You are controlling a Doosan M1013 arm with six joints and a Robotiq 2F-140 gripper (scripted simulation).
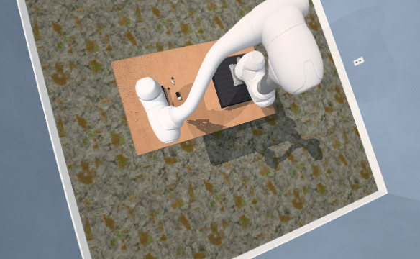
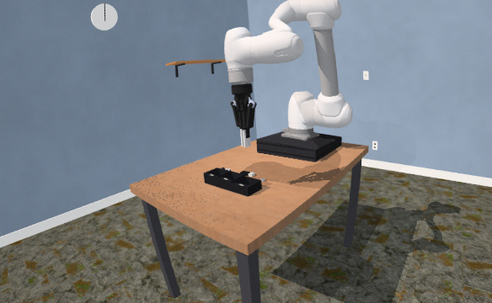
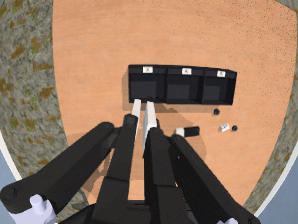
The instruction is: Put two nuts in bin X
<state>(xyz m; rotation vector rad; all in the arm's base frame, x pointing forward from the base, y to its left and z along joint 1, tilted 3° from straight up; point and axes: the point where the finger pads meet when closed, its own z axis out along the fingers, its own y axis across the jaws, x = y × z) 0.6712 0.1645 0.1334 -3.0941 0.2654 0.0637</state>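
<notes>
The gripper (image 3: 144,111) hangs high above the table (image 2: 212,210), fingers nearly together and holding nothing. Well below and ahead of its fingertips sits the three-compartment bin (image 3: 181,84); which compartment bears the X is too small to read. The small parts (image 3: 225,127), nuts presumably among them, lie below and to its right beside the bin. They look hard, light and likely to skid, so pinching across opposite flats seems best.

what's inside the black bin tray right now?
The bin tray shows three compartments, all dark; no nut is discernible inside, though the shadowed floors could hide one. Small parts lie on the table beside it. The gripper hangs above, shut.
</notes>
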